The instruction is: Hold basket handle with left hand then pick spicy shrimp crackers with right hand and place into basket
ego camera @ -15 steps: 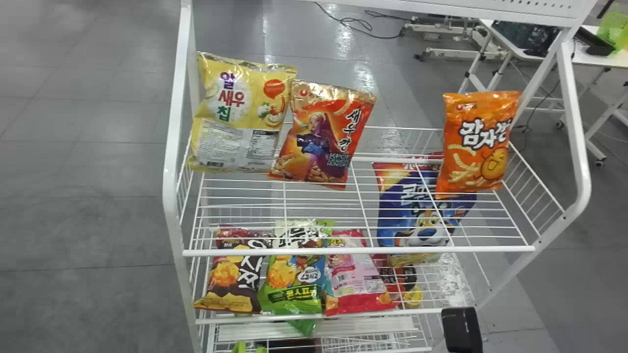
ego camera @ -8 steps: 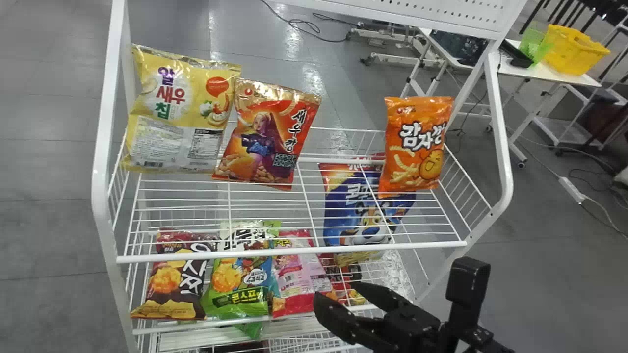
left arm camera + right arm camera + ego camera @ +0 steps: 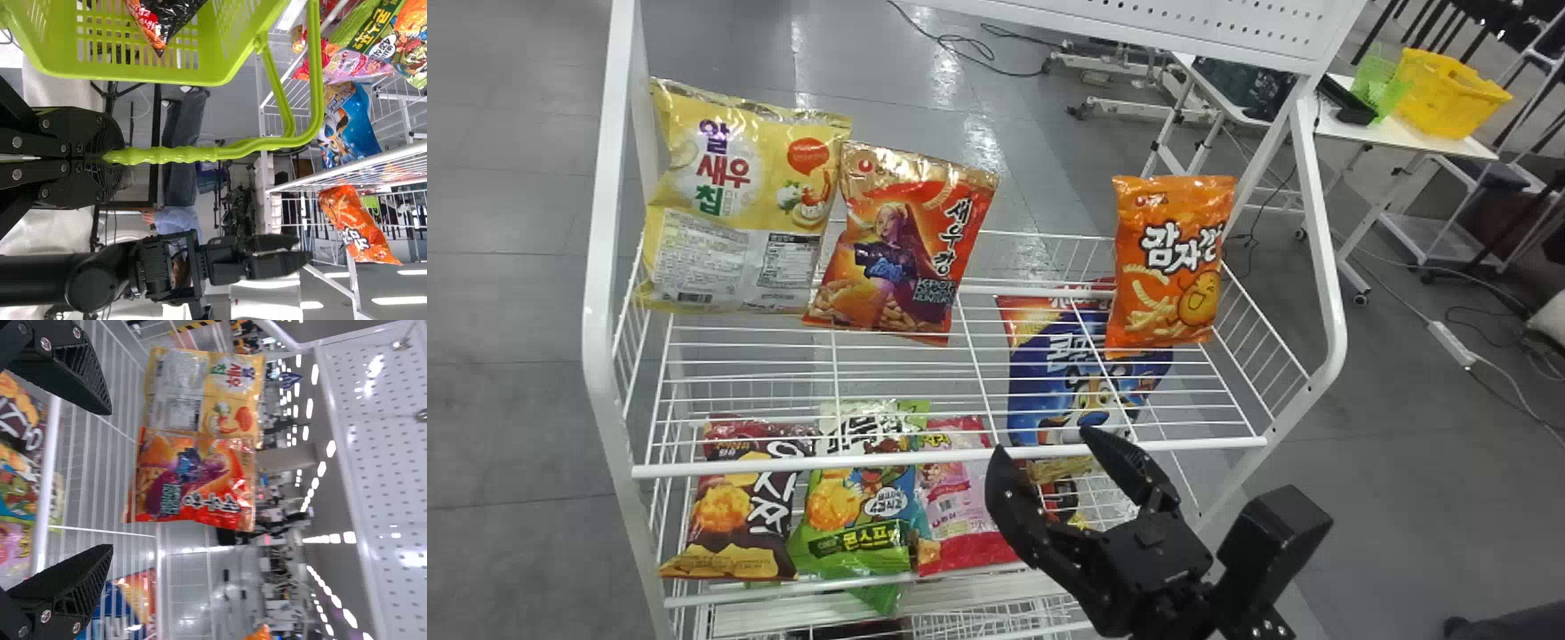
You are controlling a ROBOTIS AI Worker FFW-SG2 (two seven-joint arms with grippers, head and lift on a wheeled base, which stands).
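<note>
Right claw (image 3: 1040, 440) gapes wide near the upper shelf (image 3: 951, 457), where the spicy shrimp crackers (image 3: 898, 244) lean beside a yellow bag (image 3: 738, 200); left claw (image 3: 110, 157) grips the basket handle (image 3: 180, 155). Probably light, slick, crushable: pinch the middle gently.

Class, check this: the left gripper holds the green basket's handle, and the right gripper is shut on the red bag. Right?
Not quite: the head view shows the right gripper open and empty. The left gripper does hold the handle of the green basket.
</note>
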